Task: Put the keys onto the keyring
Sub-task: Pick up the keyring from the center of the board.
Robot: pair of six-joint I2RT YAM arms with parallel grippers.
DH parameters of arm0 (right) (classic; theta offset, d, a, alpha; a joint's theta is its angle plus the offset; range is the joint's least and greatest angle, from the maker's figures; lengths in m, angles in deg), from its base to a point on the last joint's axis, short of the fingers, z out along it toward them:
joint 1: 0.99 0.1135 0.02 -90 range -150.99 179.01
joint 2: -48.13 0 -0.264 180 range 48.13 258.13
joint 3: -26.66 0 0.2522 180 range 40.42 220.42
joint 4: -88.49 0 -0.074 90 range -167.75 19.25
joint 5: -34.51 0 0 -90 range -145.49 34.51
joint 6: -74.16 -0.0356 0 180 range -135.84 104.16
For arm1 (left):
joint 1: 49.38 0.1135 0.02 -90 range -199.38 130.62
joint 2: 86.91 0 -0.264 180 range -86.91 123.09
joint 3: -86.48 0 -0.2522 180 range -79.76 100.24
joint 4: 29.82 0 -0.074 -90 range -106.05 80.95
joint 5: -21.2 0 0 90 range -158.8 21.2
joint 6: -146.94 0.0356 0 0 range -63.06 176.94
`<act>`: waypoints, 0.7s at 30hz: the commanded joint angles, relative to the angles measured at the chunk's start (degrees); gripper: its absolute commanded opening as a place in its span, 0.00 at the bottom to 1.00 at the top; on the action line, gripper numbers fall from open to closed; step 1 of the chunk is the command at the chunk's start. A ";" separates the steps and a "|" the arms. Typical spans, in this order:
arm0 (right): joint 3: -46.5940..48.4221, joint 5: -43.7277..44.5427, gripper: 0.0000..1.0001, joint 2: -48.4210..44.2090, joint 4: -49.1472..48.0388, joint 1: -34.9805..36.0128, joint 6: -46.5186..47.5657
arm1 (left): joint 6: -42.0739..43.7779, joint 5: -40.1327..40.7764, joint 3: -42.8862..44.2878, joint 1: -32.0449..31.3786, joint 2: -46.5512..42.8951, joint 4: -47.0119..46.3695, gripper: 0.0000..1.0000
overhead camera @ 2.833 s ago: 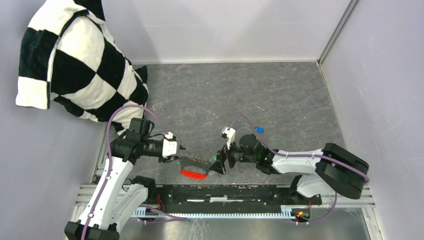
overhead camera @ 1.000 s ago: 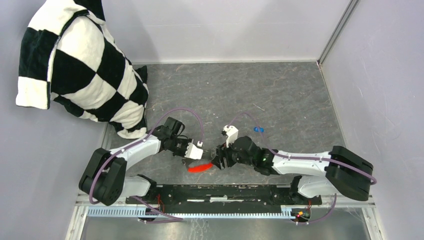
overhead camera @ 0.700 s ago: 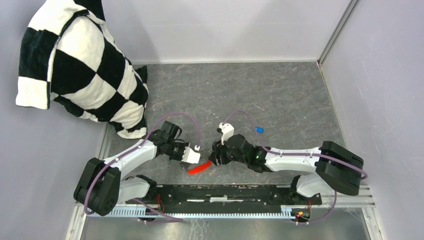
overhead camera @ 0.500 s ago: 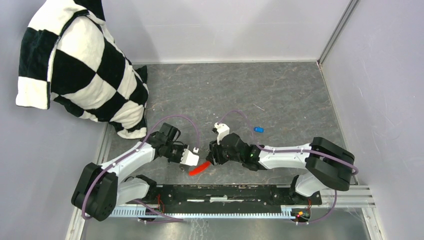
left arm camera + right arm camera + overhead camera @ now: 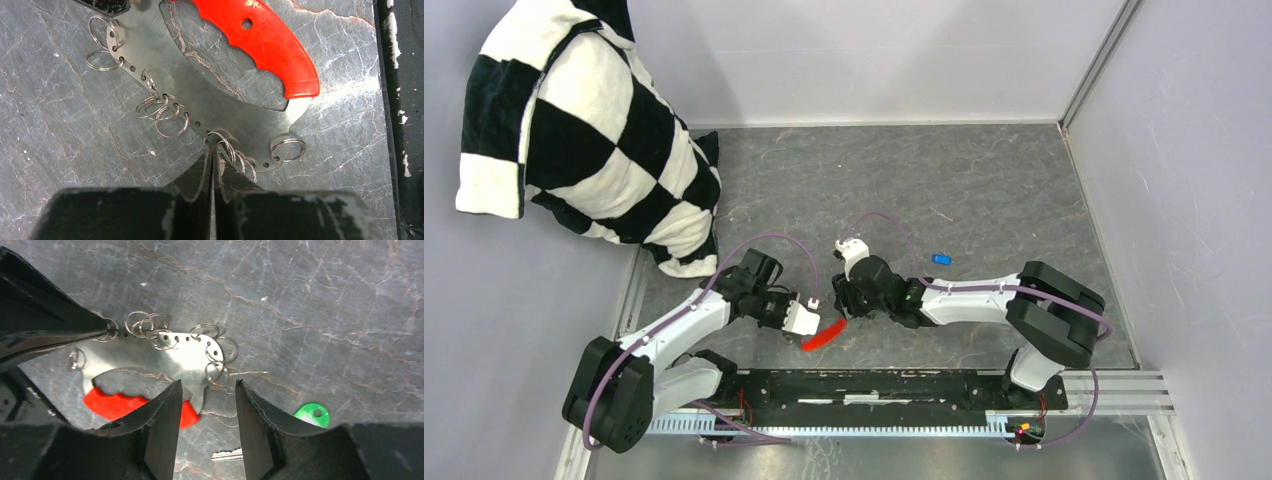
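One keyring (image 5: 170, 90): left tool (image 5: 212, 150) clamped on its edge, right tool (image 5: 207, 385) (jaws apart) straddling its end.

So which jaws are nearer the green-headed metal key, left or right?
Right. The right jaws hang open just beside the green-headed metal key; the left jaws are farther off, shut on the far edge of the red-handled metal keyring plate.

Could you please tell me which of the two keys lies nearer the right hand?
The green-headed key, lying just beside the right hand in the wrist view; the blue-headed key sits well apart, seen only from above.
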State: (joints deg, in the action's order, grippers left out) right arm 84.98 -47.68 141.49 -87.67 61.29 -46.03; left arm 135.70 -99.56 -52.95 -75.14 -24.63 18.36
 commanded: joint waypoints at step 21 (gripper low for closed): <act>5.42 -11.57 0.30 4.89 2.80 -3.99 26.78 | -0.21 -5.39 5.16 0.18 -5.61 5.39 0.30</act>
State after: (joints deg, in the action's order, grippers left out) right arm 88.11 -56.57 144.81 -83.05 58.51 -21.97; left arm 135.68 -102.34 -50.31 -75.12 -28.96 21.92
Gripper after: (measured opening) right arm 0.321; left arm 0.275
